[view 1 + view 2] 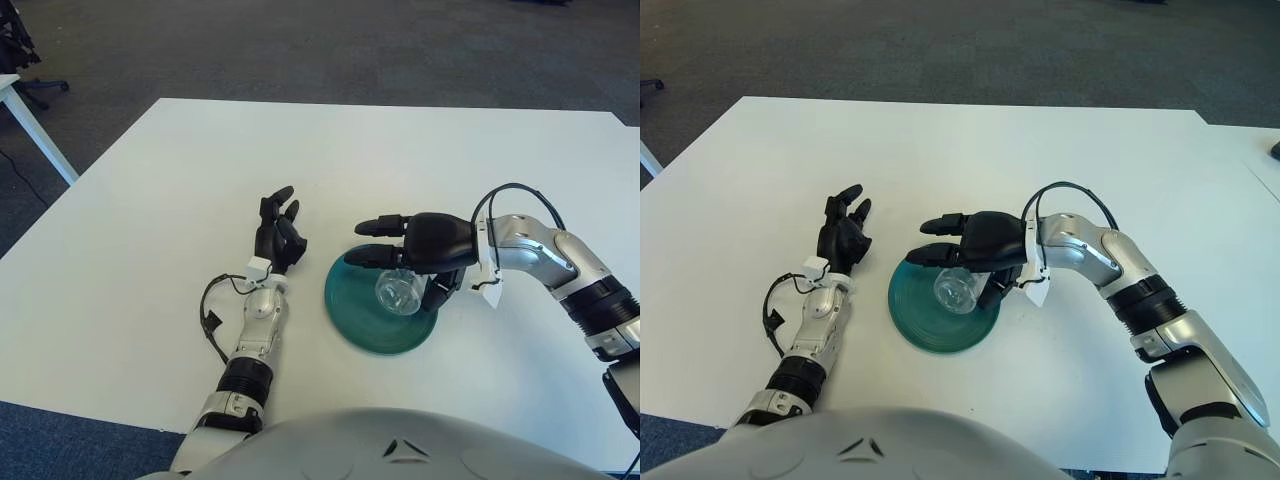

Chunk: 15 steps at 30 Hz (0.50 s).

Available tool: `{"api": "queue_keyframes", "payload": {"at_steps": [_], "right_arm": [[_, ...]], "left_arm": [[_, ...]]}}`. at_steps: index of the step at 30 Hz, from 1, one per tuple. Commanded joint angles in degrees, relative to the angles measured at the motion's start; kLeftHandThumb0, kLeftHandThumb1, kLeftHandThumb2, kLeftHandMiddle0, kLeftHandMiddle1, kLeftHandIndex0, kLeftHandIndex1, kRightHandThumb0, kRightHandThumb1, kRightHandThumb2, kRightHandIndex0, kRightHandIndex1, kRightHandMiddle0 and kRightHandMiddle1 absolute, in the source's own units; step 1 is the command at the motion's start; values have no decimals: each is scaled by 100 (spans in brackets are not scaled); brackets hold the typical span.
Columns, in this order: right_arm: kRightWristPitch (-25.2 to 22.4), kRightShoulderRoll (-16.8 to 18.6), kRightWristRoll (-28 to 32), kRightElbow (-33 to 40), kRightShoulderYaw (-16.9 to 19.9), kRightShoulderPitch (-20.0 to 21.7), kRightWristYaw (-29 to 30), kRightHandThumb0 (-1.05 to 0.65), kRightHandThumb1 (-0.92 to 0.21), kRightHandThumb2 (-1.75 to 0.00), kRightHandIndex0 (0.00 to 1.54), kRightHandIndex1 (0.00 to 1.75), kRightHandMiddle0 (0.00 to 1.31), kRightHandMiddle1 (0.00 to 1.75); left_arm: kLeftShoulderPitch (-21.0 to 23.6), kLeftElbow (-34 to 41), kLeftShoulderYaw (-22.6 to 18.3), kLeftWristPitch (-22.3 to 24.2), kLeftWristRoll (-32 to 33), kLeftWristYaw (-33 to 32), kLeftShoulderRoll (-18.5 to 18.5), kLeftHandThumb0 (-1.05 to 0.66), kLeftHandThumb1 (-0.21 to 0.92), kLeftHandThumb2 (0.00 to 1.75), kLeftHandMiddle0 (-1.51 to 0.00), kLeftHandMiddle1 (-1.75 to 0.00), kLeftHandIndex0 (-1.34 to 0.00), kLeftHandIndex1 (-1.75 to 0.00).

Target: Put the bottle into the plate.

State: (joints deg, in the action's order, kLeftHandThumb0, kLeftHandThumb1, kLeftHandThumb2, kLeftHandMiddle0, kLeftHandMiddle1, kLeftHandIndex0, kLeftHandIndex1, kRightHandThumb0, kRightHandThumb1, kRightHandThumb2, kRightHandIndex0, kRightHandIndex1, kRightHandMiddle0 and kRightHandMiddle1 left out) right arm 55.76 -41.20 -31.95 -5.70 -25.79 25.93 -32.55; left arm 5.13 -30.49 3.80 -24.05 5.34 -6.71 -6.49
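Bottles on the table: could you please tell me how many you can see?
1. A clear bottle lies over the green plate, under the right hand. None other shows.

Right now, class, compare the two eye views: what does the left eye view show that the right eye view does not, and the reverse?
The left eye view shows more of a white table leg and a chair base at the upper left. Only the right eye view shows the right arm's lower section. Both show the right hand over the clear bottle on the teal plate, and the left hand left of the plate on the white table.
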Motion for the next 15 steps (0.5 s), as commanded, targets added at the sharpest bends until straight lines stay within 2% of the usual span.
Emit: {"api": "queue_keyframes", "payload": {"at_steps": [1,15], "right_arm": [[45,8,90,-16,83,79,63,-105,-92,-98,0,0,0,0],[202,6,-45,-80,4,249,-11,-105,-92,-86,0,0,0,0]], "left_arm": [[-293,-475,-27,127,60,-15,-473,-78,92,107,-38,-21,0,-98],[-321,-371,-68,163,222,115,-480,-78,92,107,-38,-20,0,-97]]}}
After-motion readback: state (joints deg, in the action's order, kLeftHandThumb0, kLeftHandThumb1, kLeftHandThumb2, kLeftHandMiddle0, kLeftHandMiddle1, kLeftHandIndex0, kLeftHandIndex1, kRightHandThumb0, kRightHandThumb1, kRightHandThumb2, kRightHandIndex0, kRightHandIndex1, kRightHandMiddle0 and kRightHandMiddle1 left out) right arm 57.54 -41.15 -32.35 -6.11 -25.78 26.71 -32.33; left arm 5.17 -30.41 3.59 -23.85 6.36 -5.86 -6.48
